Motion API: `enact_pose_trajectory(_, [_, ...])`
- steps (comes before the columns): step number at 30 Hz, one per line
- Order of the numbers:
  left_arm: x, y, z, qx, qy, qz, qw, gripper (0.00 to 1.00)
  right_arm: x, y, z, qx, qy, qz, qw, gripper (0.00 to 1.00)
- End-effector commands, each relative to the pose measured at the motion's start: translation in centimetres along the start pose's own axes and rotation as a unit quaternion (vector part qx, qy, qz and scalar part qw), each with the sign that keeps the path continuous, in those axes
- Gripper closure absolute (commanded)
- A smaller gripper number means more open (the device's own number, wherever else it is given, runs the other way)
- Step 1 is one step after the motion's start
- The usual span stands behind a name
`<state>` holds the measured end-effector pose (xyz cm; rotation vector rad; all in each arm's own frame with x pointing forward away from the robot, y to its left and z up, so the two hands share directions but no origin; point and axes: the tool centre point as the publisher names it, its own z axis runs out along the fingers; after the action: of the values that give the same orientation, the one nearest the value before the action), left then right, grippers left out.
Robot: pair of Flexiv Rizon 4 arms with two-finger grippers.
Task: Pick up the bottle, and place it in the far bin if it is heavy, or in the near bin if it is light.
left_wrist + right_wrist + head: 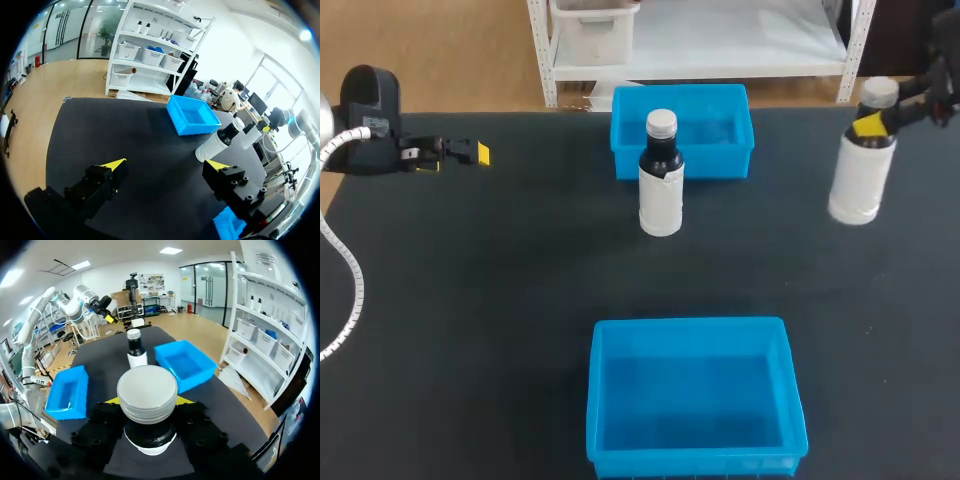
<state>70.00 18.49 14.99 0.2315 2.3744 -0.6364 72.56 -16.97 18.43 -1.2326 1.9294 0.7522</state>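
Two dark bottles with white labels and grey caps are on the table. One bottle (660,185) (218,142) (135,351) stands free in front of the far blue bin (682,130) (192,116) (185,362). My right gripper (872,125) (148,401) is shut on the neck of the other bottle (861,170) (250,135) (147,392) at the far right, its base clear of the tabletop. The near blue bin (695,395) (67,392) lies empty at the front. My left gripper (470,153) (166,164) hovers open at the far left, holding nothing.
The black tabletop (490,300) is bare on the left side. A corner of the near bin (227,225) shows beside my left gripper's finger. Both bins hold nothing.
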Motion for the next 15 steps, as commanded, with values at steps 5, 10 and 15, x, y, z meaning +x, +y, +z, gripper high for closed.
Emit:
enact_pose_trajectory(5, [0.0, 0.0, 0.0, 0.0, 0.0, 0.0, 1.0, 0.0, -0.6, -4.9, -1.2, 0.015, -0.008, 0.014, 1.0, 1.0])
enact_pose_trajectory(10, [0.0, 0.0, 0.0, 0.0, 0.0, 0.0, 1.0, 0.0, -2.1, -7.6, -0.9, 0.02, -0.01, 0.01, 1.0, 1.0])
enact_pose_trajectory(15, [0.0, 0.0, 0.0, 0.0, 0.0, 0.0, 1.0, 0.0, -4.3, -9.8, 0.1, 0.003, -0.009, 0.007, 1.0, 1.0])
